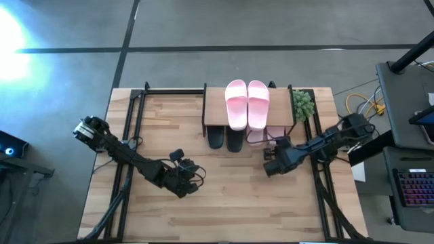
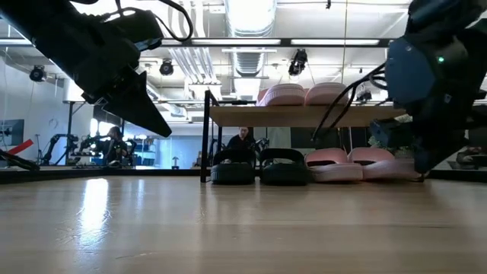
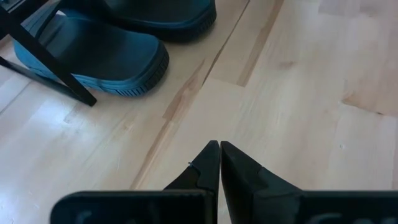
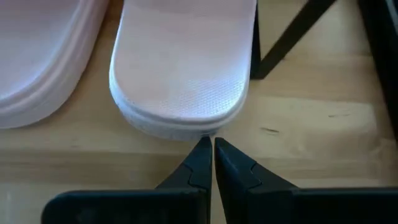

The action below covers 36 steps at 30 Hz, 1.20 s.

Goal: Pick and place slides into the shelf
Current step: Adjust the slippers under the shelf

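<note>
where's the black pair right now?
In the high view the black slides sit side by side under the shelf, on its left half, with a pink pair under its right half beside them.

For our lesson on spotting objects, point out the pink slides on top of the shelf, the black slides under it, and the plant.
pink slides [image 1: 247, 102], high view, on the straps of the pair.
black slides [image 2: 259, 169], low view, on the pair's inner edges.
plant [image 1: 302, 104], high view, on its leaves.
</note>
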Available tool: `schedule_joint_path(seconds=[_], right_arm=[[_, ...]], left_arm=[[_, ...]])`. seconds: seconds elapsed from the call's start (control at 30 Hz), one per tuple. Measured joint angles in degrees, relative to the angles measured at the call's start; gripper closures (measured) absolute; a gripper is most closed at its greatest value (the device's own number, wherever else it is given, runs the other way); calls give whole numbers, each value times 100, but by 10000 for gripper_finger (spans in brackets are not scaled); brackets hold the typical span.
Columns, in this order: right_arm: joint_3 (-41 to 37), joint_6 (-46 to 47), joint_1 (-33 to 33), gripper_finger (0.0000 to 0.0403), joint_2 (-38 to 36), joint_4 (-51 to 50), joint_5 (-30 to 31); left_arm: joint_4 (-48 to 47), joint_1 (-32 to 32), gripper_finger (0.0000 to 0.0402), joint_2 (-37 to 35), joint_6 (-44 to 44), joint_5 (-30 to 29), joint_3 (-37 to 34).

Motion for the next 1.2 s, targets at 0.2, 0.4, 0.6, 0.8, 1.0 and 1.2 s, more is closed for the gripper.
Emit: schedule_joint_path(seconds=[0.2,0.4,0.6,0.8,1.0,1.2], right_arm=[[127,-571,182,392,-91,598,-183],[398,-587,633,392,-145,984,-138],[720,-1153,1053,392,-153,1547,-22],[1204,-1147,1425,392,-147,1634,667],[1609,-1658,1448,392,-78,1767,782],[1735,-1789,1446,392,16,1744,1025]], left_arm=[[28,42,402,0,-20,343,-4],[232,194,402,0,-22,480,-25],[1325,740,402,242,487,1259,-144],[2966,1324,402,840,2102,1866,-139],[3029,1895,402,1357,2242,1962,-33],[3035,2299,402,1631,2253,1781,-32]])
